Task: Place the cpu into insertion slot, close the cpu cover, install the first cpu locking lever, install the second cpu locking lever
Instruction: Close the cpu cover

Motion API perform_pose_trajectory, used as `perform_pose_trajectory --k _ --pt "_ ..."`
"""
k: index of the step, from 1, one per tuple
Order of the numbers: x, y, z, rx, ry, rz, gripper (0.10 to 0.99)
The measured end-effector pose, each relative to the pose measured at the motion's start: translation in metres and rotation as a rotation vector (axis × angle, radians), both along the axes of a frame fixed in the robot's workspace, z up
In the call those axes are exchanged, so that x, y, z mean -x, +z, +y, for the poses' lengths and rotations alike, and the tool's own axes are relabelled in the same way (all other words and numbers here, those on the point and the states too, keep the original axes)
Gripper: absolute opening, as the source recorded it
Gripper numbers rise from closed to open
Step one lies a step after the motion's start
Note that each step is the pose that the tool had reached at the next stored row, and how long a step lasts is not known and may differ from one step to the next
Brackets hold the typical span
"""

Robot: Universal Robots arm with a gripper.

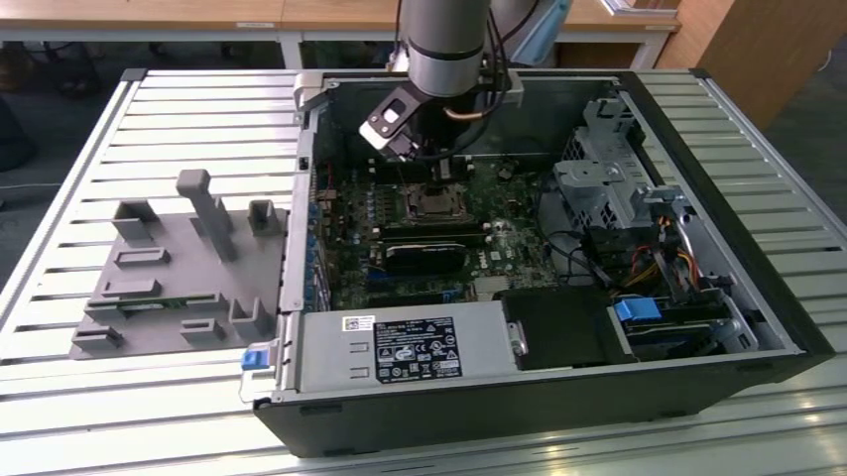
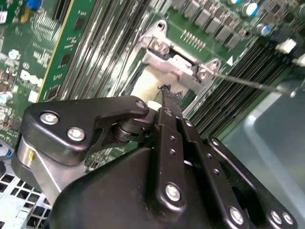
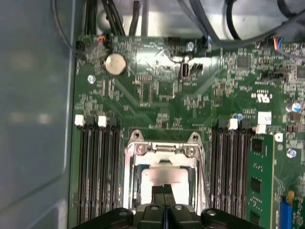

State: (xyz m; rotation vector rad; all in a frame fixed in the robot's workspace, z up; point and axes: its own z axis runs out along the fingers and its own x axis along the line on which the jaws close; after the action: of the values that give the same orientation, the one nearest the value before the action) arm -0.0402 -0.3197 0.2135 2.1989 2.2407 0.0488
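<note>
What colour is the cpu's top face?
Pale silvery beige. The cpu shows best in the first wrist view.

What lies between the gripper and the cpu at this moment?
Nothing. In both wrist views the tip of the gripper sits right at the pale face of the cpu, with no gap showing.

The cpu (image 3: 159,177) lies in the insertion slot (image 3: 139,183), between memory slots (image 3: 97,171).
</note>
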Motion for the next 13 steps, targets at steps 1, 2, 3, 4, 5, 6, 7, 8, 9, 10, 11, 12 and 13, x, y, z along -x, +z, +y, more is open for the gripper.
perform_pose_trajectory --k 1,2,3,4,5,6,7,8,9,10,11,12,13 --pt "0.0013 -0.0007 0.0 0.0 0.0 0.0 0.106" --pt "0.0021 -0.0011 0.0 0.0 0.0 0.0 0.106" --pt "0.0029 -0.0013 -0.0001 0.0 0.0 0.0001 0.106" --pt "0.0036 -0.0015 -0.0001 0.0 0.0 0.0001 0.106" --pt "0.0045 -0.0017 0.0 0.0 0.0 0.0001 0.106" --pt "0.0054 -0.002 0.0 0.0 0.0 0.0001 0.106" --pt "0.0064 -0.0023 0.0 0.0 0.001 0.0001 0.106" --pt "0.0075 -0.0026 0.0 0.0 0.001 0.0 0.106" --pt "0.0086 -0.0031 0.0 0.0 0.001 0.0 0.106" --pt "0.0098 -0.0035 0.0 0.0 0.001 0.0 0.106" --pt "0.0109 -0.0041 0.0 0.0 0.001 0.0 0.106" --pt "0.0119 -0.0047 0.0 0.0 0.001 0.0 0.106" --pt "0.0127 -0.0054 0.0 0.0 0.001 0.0 0.106"
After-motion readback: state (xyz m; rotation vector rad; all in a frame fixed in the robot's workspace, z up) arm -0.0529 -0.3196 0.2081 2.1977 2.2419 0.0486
